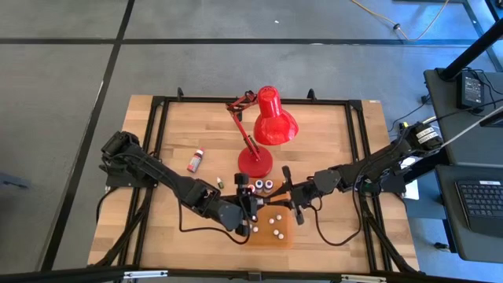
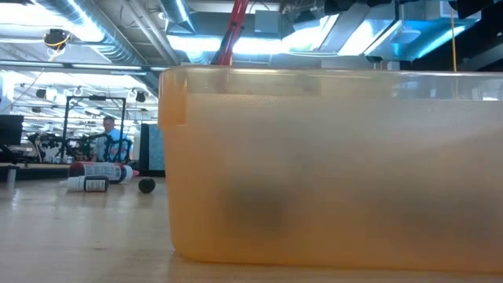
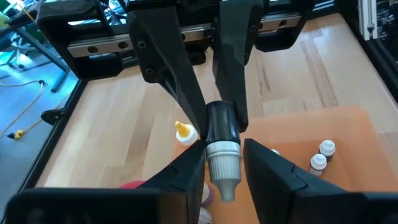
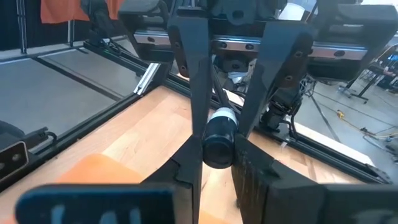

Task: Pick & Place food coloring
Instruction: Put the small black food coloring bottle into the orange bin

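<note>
A small food coloring bottle (image 3: 222, 124), dark-bodied with a white pointed cap (image 3: 224, 168), hangs in the air between my two grippers over the far edge of the orange tray (image 1: 267, 237). My right gripper (image 4: 217, 155) is shut on it, reaching in from the table's right. My left gripper (image 3: 224, 157) comes from the left. It is open, with its fingers close on either side of the cap and a narrow gap on one side. Several more bottles (image 3: 322, 154) stand in the tray, caps up. My right gripper pinches the bottle's dark body (image 4: 217, 134) between its two fingers, coming in nearly level from the table's right. The bottle lies along the fingers. Its base faces back toward the wrist and its cap points toward my left gripper. It is lifted clear of tray and table.
The red desk lamp (image 1: 271, 126) stands just behind the grippers, with a few bottles (image 1: 263, 185) by its base. A red bottle (image 1: 195, 160) lies on the wood to the left, and a yellow-capped one (image 3: 183, 132) is nearby. The tray wall (image 2: 330, 165) fills the low view.
</note>
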